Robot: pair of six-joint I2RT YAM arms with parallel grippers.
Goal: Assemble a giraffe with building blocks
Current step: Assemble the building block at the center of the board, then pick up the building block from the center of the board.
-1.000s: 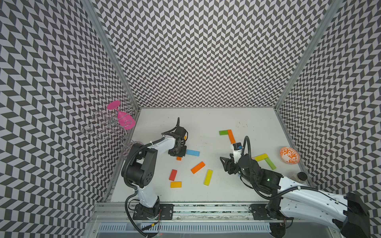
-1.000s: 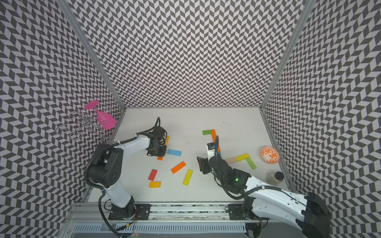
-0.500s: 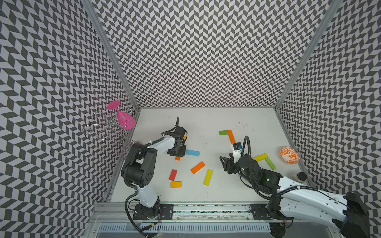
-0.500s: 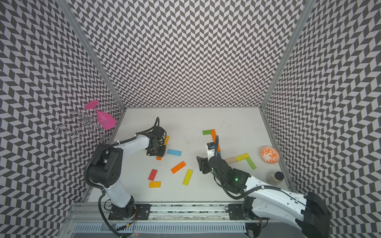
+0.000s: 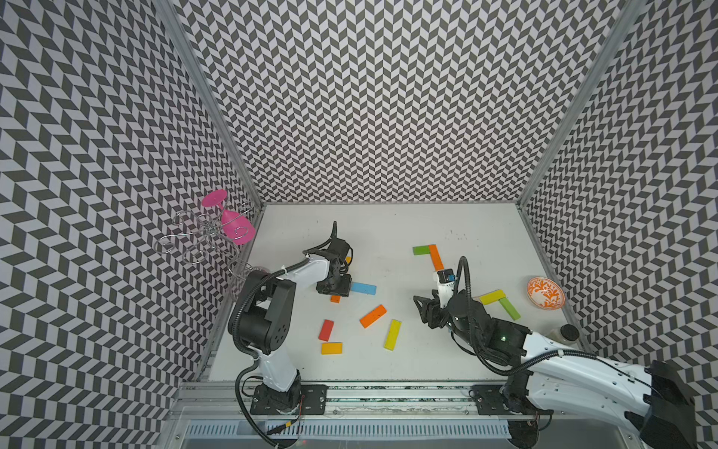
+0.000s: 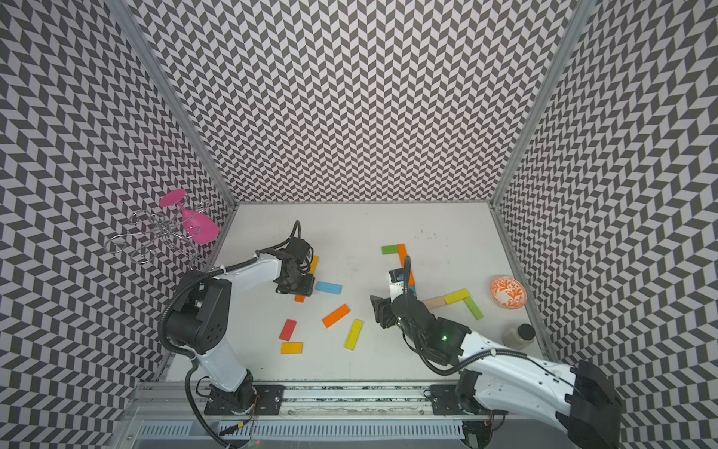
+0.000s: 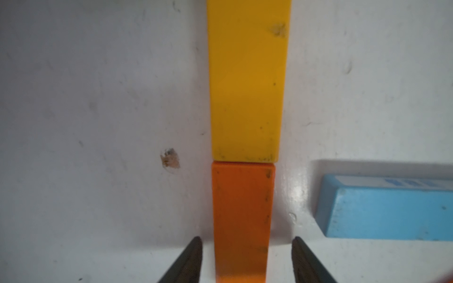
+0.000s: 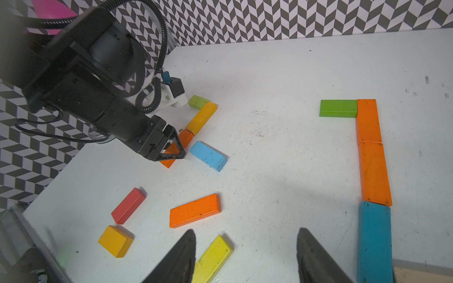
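No readable writing anywhere. The light blue block [image 7: 387, 210] has a blue print along its edge, but it's too blurry to read. Left gripper [image 7: 247, 259] has its jaws apart, straddling the orange block [image 7: 242, 208] without touching it. That block butts end to end against a yellow block [image 7: 246, 80] on the scuffed white table [image 7: 98, 98], with the blue one just beside it. Right gripper [image 8: 246, 247] is spread too, nothing between. The blocks are flat painted bricks with chipped edges. A patterned orange bowl [image 5: 545, 292] sits at the table's edge.
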